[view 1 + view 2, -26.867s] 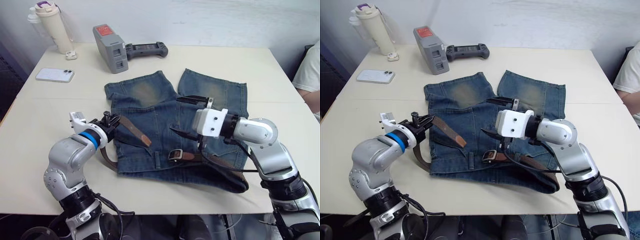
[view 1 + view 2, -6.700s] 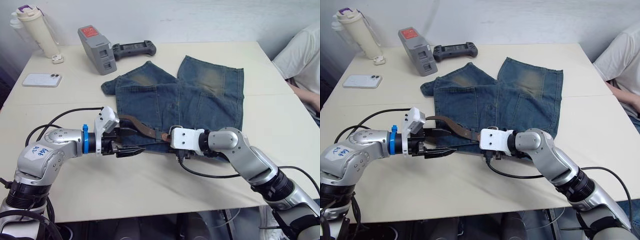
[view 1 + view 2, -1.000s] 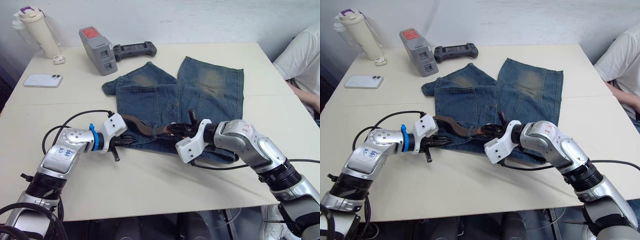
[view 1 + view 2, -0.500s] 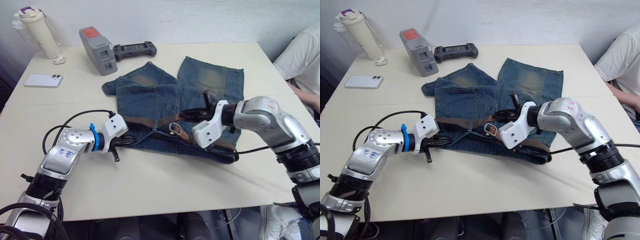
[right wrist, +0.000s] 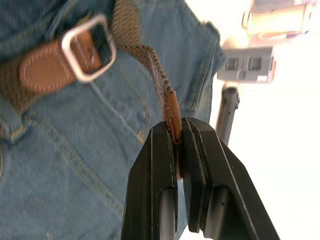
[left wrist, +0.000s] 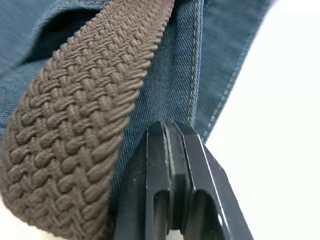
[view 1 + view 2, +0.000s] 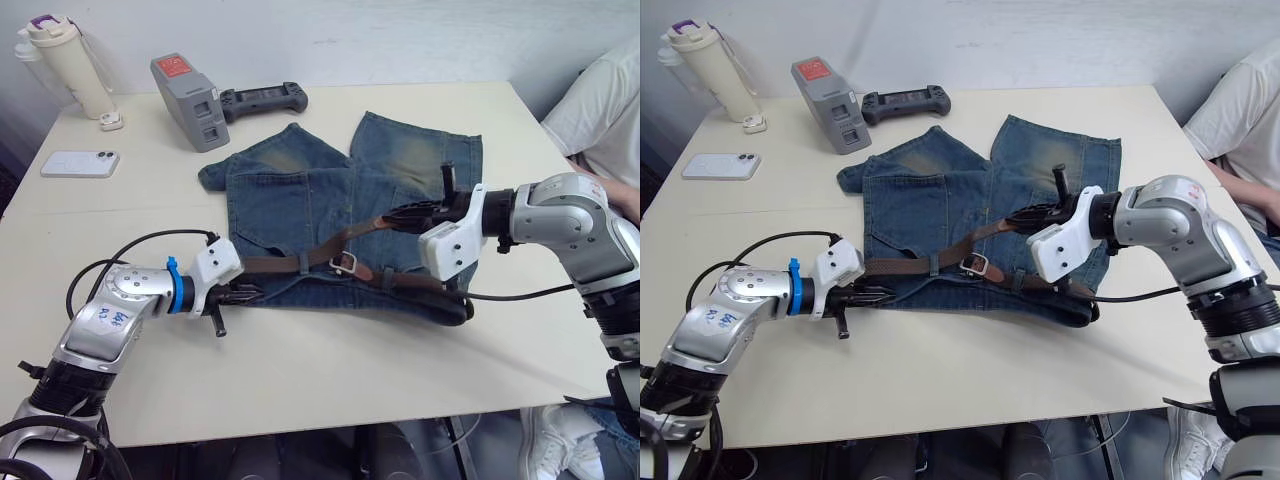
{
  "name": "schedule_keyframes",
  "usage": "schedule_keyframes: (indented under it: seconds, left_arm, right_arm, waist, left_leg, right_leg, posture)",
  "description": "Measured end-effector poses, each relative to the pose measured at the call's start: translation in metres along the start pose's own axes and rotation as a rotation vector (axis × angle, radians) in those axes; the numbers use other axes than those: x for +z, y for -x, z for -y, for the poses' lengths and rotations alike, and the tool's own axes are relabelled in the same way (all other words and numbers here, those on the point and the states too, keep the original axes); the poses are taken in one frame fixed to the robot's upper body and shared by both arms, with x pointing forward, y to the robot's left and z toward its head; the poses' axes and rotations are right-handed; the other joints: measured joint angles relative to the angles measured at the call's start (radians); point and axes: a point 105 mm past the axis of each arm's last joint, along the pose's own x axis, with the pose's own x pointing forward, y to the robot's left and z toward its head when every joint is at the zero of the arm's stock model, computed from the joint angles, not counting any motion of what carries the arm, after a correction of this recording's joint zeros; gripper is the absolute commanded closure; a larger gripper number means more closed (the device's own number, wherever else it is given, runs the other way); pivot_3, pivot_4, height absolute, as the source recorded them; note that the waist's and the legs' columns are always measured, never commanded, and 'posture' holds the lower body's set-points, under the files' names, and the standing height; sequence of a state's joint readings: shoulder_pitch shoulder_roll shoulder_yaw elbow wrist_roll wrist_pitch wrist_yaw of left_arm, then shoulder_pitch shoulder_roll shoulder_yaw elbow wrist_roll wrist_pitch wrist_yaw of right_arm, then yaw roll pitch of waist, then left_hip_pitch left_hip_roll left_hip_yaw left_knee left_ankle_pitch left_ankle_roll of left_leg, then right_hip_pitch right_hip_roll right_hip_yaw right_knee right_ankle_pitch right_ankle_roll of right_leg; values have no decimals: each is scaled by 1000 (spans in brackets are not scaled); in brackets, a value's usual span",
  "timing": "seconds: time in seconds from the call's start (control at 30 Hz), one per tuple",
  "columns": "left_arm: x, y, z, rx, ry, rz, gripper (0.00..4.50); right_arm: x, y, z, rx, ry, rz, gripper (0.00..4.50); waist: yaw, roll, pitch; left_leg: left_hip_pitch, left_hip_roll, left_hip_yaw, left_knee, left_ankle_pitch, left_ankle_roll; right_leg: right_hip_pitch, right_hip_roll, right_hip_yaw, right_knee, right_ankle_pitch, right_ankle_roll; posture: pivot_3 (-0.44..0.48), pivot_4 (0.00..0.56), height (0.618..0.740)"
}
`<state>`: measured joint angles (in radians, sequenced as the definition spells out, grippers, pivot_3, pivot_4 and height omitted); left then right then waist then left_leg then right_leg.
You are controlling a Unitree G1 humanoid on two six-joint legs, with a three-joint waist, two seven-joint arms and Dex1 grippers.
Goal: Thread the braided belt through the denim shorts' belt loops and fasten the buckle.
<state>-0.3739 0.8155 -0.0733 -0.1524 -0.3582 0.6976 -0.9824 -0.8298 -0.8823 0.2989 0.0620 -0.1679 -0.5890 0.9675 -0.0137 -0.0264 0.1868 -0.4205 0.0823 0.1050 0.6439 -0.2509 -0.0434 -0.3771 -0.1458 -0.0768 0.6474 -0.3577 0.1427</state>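
The denim shorts [image 7: 300,190] lie flat mid-table, waistband toward me. The braided belt [image 7: 275,264] runs along the waistband, passes under a belt loop [image 7: 303,262], then rises taut to the right. Its silver buckle [image 7: 345,264] lies on the waistband, and is also seen in the right wrist view [image 5: 87,47]. My right gripper [image 7: 392,214] is shut on the belt's tan tip [image 5: 172,112], lifted above the right leg. My left gripper [image 7: 250,292] is shut, its tips at the waistband's left edge [image 6: 200,75] beside the belt [image 6: 85,115]; whether they pinch cloth is unclear.
A phone [image 7: 80,163], a cream bottle [image 7: 60,60], a grey device [image 7: 190,88] and a black controller [image 7: 263,97] sit along the far left. A person's sleeve [image 7: 605,100] is at the right edge. A black cable [image 7: 520,294] trails from my right arm.
My right gripper has drawn the belt tip up and to the right, pulling the belt taut, and the buckle slid right. The left gripper has moved down to the waistband's left edge.
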Motion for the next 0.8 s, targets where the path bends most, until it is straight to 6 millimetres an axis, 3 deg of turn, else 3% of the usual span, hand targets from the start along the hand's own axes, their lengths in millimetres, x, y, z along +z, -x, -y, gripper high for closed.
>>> schedule_keyframes:
  seconds: [0.07,0.17,0.27,0.3,0.4,0.53,0.63,0.73,0.77,0.8]
  left_arm:
    - [3,8,3,-40,54,16,2835]
    - [20,27,4,-86,112,95,1295]
    - [51,39,-3,-104,126,204,193]
    - [65,43,-9,-89,114,251,87]
    - [84,46,-18,-41,74,300,87]
    - [65,15,-27,-2,88,213,87]
    - [57,6,-32,23,79,178,912]
    - [60,5,-42,68,60,168,2365]
    - [60,4,-43,72,55,164,2574]
    - [59,3,-45,81,52,157,3179]
  right_arm:
    - [11,-4,3,-13,1,37,4500]
    - [20,-7,2,-8,-23,66,4500]
    - [26,-9,1,-8,-42,78,4500]
    - [28,-11,0,-9,-50,82,4500]
    - [29,-12,0,-9,-64,78,4500]
    - [26,-8,-2,-14,-88,56,4500]
    - [25,-6,-1,-13,-87,46,4500]
    - [24,-4,-1,-11,-90,34,4500]
    - [25,-3,-1,-12,-88,34,4500]
    - [25,-3,-1,-13,-87,33,4500]
  waist:
    - [1,0,0]
    - [5,0,0]
    - [15,0,0]
    - [16,-1,0]
    - [12,0,0]
    - [8,0,0]
    - [10,0,0]
    - [12,0,0]
    - [12,0,0]
    - [12,0,0]
  left_leg:
    - [0,0,0,0,0,0]
    - [-1,0,0,1,0,0]
    - [-1,0,-1,2,0,0]
    - [-1,0,-1,3,0,0]
    - [-1,0,0,2,-1,0]
    - [-1,0,0,2,-1,0]
    - [-1,0,0,2,-1,0]
    - [-1,0,0,2,-1,0]
    - [-1,0,1,2,-1,0]
    - [-1,0,1,2,-1,0]
  right_leg:
    - [0,0,0,0,0,0]
    - [0,0,0,0,0,0]
    - [1,0,0,1,0,0]
    - [1,0,0,0,0,0]
    - [1,0,0,0,0,0]
    - [0,0,0,1,0,0]
    - [0,0,0,0,0,0]
    - [0,0,0,0,0,0]
    - [0,0,0,0,0,0]
    - [0,0,0,0,0,0]
  posture:
    - [0,150,740]
    - [0,150,740]
    - [0,150,740]
    - [0,150,740]
    - [0,150,740]
    - [0,150,740]
    - [0,150,740]
    - [0,150,740]
    - [0,150,740]
    - [0,150,740]
